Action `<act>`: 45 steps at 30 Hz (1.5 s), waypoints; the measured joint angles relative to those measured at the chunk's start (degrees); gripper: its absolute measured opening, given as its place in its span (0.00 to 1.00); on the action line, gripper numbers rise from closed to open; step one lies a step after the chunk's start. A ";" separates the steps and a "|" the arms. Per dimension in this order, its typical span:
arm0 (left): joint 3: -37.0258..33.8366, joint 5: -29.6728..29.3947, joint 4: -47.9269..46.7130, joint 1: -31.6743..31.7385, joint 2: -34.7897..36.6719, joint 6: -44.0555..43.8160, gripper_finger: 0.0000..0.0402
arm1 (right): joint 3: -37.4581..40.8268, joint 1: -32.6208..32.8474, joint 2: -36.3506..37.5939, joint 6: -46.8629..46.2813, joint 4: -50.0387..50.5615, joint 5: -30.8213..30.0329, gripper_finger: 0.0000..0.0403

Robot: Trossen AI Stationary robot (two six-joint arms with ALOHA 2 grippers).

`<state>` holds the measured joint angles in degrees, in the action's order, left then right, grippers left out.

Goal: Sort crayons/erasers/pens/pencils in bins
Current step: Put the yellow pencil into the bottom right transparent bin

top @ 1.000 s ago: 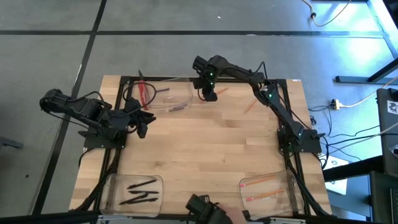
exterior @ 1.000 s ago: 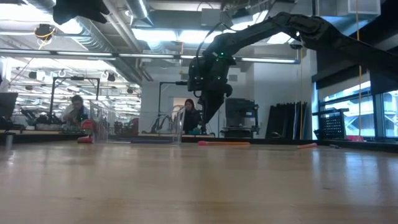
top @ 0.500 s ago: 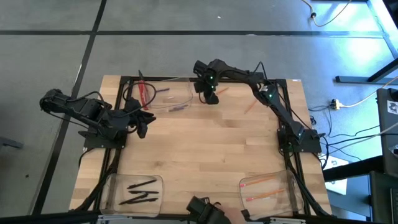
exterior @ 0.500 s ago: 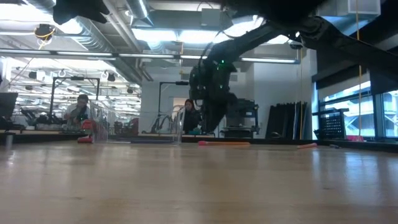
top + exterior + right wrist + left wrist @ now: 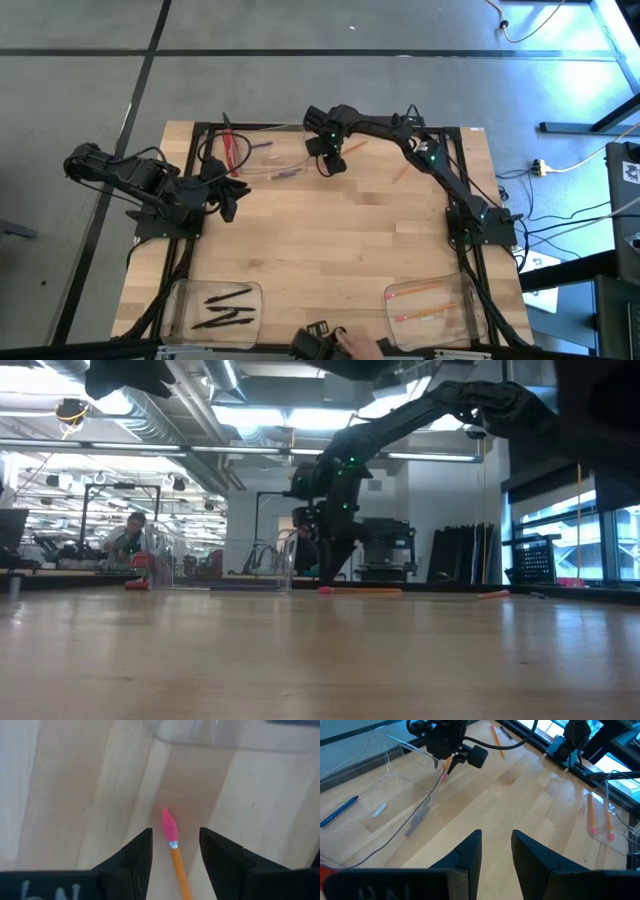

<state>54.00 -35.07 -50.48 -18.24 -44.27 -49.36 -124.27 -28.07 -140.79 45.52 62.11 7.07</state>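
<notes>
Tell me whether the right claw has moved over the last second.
Yes. In the high view the right claw has shifted slightly toward the table's near side. It now straddles a pencil, fingers open.

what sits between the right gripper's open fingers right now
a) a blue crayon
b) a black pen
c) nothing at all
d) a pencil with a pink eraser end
d: the right wrist view shows the right gripper open, its fingers on either side of an orange pencil with a pink eraser end, lying on the wooden table near a clear bin.
</notes>
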 joint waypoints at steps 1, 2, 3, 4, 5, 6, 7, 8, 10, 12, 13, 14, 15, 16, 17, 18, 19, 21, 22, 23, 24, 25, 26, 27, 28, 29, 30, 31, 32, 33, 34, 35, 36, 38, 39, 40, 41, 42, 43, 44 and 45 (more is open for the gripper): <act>-0.01 0.00 0.02 0.00 0.00 0.01 0.24 | 0.00 0.12 -0.08 -0.02 -0.04 0.03 0.41; 0.00 0.00 0.02 0.02 -0.02 0.02 0.24 | 0.00 0.17 -0.22 -0.02 0.03 0.04 0.41; 0.00 0.00 0.04 0.01 -0.01 0.02 0.24 | 0.00 0.22 -0.31 -0.02 0.04 0.02 0.40; 0.00 0.00 0.08 0.00 0.00 0.00 0.24 | 0.02 0.26 -0.33 -0.02 0.02 0.09 0.40; 0.00 0.00 0.09 0.02 -0.02 0.00 0.24 | 0.02 0.28 -0.33 -0.02 -0.07 0.17 0.40; 0.00 0.00 0.12 0.01 -0.02 0.00 0.24 | 0.02 0.25 -0.33 -0.02 -0.26 0.17 0.40; 0.00 0.00 0.15 0.00 -0.02 0.00 0.24 | 0.02 0.21 -0.33 -0.04 -0.33 0.07 0.40; 0.00 0.00 0.13 0.01 -0.02 0.00 0.24 | 0.02 0.19 -0.33 -0.11 -0.27 0.04 0.40; -0.02 -0.02 0.13 0.00 -0.02 0.00 0.24 | 0.02 0.16 -0.47 -0.49 -0.28 0.04 0.40; 0.00 0.00 0.13 0.01 -0.02 0.00 0.24 | -0.02 0.15 -1.12 -0.60 -0.27 0.23 0.40; 0.00 0.00 0.13 0.01 -0.02 0.00 0.24 | -0.02 0.08 -1.45 -1.28 -0.64 0.55 0.40; 0.00 -0.02 0.13 0.00 -0.02 0.01 0.24 | -0.04 0.15 -1.46 -1.97 -1.68 -0.28 0.40; 0.00 -0.01 0.13 0.01 -0.02 0.00 0.24 | -0.07 0.19 -1.46 -2.55 -2.42 -0.95 0.40; -0.01 -0.01 0.13 0.02 -0.02 0.00 0.24 | -0.07 0.17 -1.52 -3.00 -2.49 -0.67 0.40; 0.00 -0.01 0.13 0.00 -0.02 0.00 0.24 | -0.07 0.17 -1.53 -3.02 -2.70 -0.69 0.40; 0.00 -0.02 0.11 0.00 -0.02 0.02 0.24 | -0.07 0.16 -1.53 -3.02 -2.81 -0.90 0.40; 0.00 0.00 0.11 0.00 -0.02 0.00 0.24 | -0.07 0.15 -1.53 -3.03 -2.69 -0.90 0.40; 0.00 0.00 0.11 0.00 -0.02 0.02 0.24 | -0.07 0.15 -1.53 -3.03 -2.60 -1.36 0.40; 0.00 -0.02 0.11 0.02 -0.02 0.00 0.24 | -0.07 0.15 -1.53 -3.02 -2.58 -1.85 0.40; 0.00 -0.02 0.09 0.00 -0.02 0.00 0.24 | -0.07 0.14 -1.53 -3.02 -2.58 -2.14 0.40; 0.00 -0.01 0.07 0.01 -0.02 0.00 0.24 | -0.07 0.12 -1.53 -3.04 -2.52 -2.21 0.40; 0.00 -0.01 0.07 0.02 -0.02 0.02 0.24 | -0.22 0.12 -1.53 -3.19 -2.07 -2.19 0.40; -0.01 -0.02 0.06 0.01 -0.02 0.02 0.24 | -0.74 0.12 -1.53 -3.54 -0.91 -2.29 0.40; 0.00 -0.02 0.04 0.01 -0.02 0.02 0.24 | -1.38 0.14 -1.57 -4.44 0.56 -2.51 0.40; 0.00 0.00 0.04 0.00 -0.02 0.02 0.24 | -1.89 0.15 -1.57 -5.24 1.78 -2.71 0.40; 0.00 0.00 0.02 0.02 -0.02 0.02 0.24 | -2.55 0.13 -1.65 -6.13 2.74 -2.72 0.40; 0.00 -0.02 0.02 0.00 -0.02 0.02 0.24 | -3.53 0.08 -1.70 -6.30 4.03 -2.14 0.40; 0.00 -0.01 0.02 0.00 -0.02 0.02 0.24 | -4.46 -0.03 -1.68 -6.29 5.62 -1.40 0.40; 0.00 -0.02 0.01 0.02 -0.02 0.02 0.24 | -5.35 -0.03 -1.54 -6.30 6.49 -0.64 0.40; 0.00 -0.02 0.01 0.02 -0.02 0.02 0.24 | -6.52 -0.05 -1.46 -6.36 6.71 -0.09 0.40; -0.01 0.00 -0.01 0.00 -0.02 0.02 0.24 | -7.73 -0.05 -1.42 -6.42 7.39 0.13 0.40; -0.01 -0.02 -0.01 0.01 -0.02 0.02 0.24 | -8.96 -0.03 -1.42 -6.43 8.68 -0.08 0.40; 0.00 -0.02 -0.02 0.01 -0.02 0.02 0.24 | -9.96 -0.03 -1.38 -6.45 9.33 -0.46 0.40; 0.00 0.00 -0.02 0.00 -0.02 0.02 0.24 | -10.74 -0.03 -0.98 -8.36 8.73 -0.60 0.40; 0.00 -0.02 -0.02 0.00 -0.02 0.02 0.24 | -10.30 -0.06 -0.30 -10.44 8.70 -0.41 0.40; 0.00 0.00 -0.02 0.00 -0.02 0.02 0.24 | -10.26 -0.18 0.03 -12.74 9.19 -0.01 0.40; 0.00 0.00 -0.04 0.00 -0.02 0.02 0.24 | -10.47 -0.24 0.24 -15.42 9.70 0.39 0.40; 0.00 0.00 -0.02 0.00 -0.02 0.02 0.24 | -10.78 -0.40 0.37 -18.12 10.93 0.56 0.40; 0.00 0.00 -0.03 0.00 -0.02 0.02 0.24 | -10.75 -0.53 0.44 -20.62 12.46 0.65 0.40; 0.00 -0.01 -0.03 0.00 -0.02 0.02 0.24 | -10.43 -0.58 0.44 -23.16 12.89 0.48 0.40; 0.00 0.00 -0.03 0.00 -0.02 0.03 0.24 | -10.35 -0.62 0.42 -25.50 12.91 0.53 0.40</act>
<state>54.00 -35.07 -50.51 -18.24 -44.29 -49.34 -134.62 -28.68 -140.37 20.02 75.02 7.60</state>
